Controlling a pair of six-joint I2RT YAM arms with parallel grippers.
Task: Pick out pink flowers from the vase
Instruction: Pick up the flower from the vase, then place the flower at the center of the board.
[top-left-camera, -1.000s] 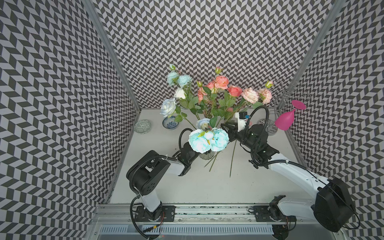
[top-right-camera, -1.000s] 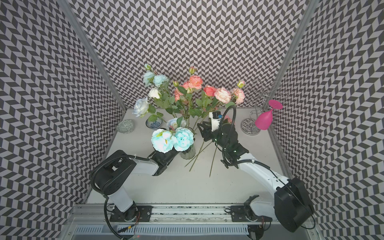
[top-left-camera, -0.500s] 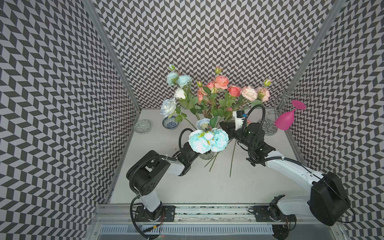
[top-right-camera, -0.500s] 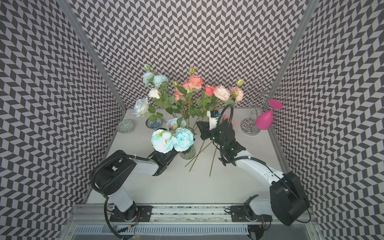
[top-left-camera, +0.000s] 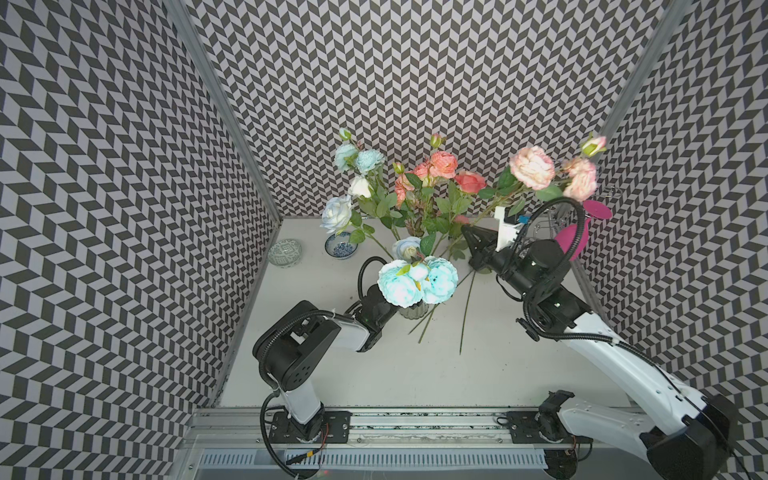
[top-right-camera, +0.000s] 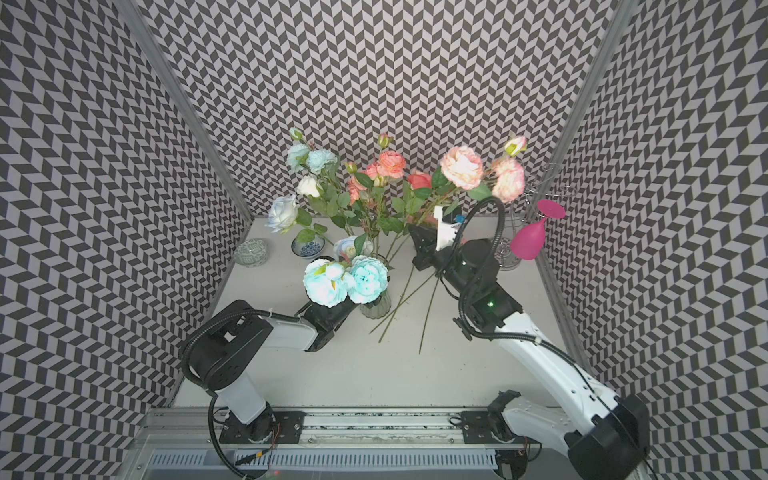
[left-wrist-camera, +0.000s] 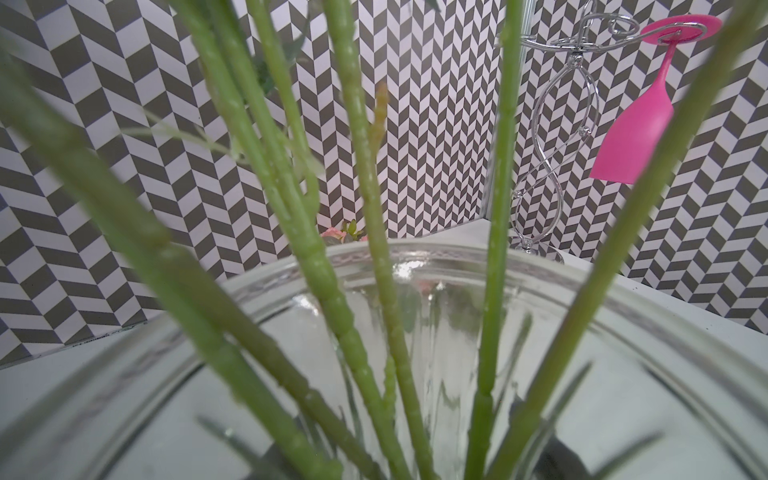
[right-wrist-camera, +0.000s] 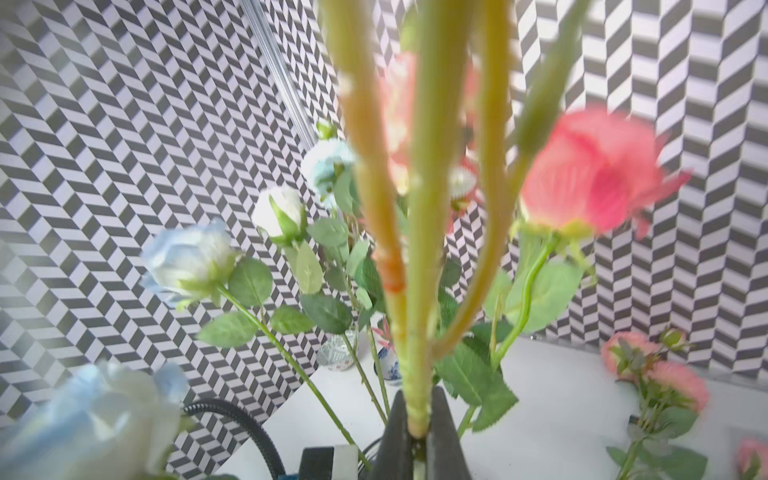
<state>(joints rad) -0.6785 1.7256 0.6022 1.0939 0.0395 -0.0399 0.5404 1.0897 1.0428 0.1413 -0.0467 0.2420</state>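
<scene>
Pink flowers (top-left-camera: 442, 164): coral and peach blooms stand in the bunch that rises from the vase (top-left-camera: 413, 311), mid-table.

Held stem (top-left-camera: 532, 166): two pale pink blooms and a bud. It is tipped out of the bunch toward the right wall, above the magenta wine glass (top-right-camera: 528, 241). Cannot tell whether its lower end is clear of the vase.

Right gripper (right-wrist-camera: 415, 401): pressed together, pinching the held stem's green stalk low down.

Loose pink stems (right-wrist-camera: 673, 378): flat on the table (top-left-camera: 374, 374) behind the right gripper. In both top views, bare stalks fan out toward the front, just beside the vase.

Left gripper (left-wrist-camera: 422, 455): hidden under the pale blue blooms (top-left-camera: 415, 280) in both top views. In the left wrist view the vase rim fills the frame, with dark finger shapes on either side through the glass. It is clamped on the vase.

Wine glass hangs upside down from a wire rack (left-wrist-camera: 544, 137) at back right. Two small bowls (top-left-camera: 343, 248) sit at back left.
</scene>
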